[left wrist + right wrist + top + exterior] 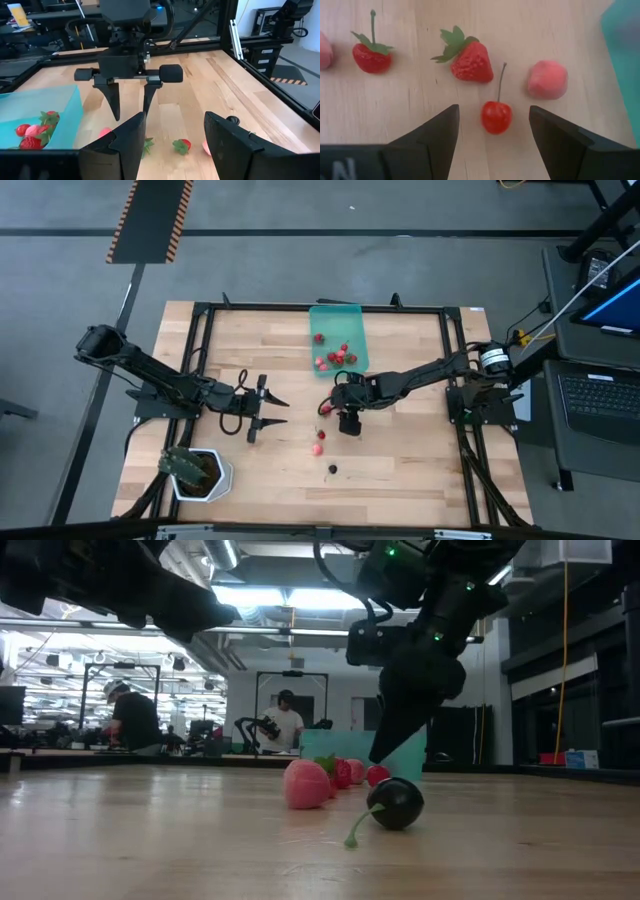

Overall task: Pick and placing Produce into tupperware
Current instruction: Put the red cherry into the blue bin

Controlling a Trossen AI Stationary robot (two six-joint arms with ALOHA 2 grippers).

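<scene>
Two dark robot arms reach inward over a table, seen from above. The left gripper point(268, 409) sits left of the frame's centre, fingers spread apart and pointing right. The right gripper point(349, 423) sits just right of centre, angled downward, its fingers point(438, 131) parted wide.

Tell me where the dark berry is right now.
In the high view the dark berry lies alone on the table's near middle, below the right gripper and just past a pink fruit; the container is far off.
</scene>
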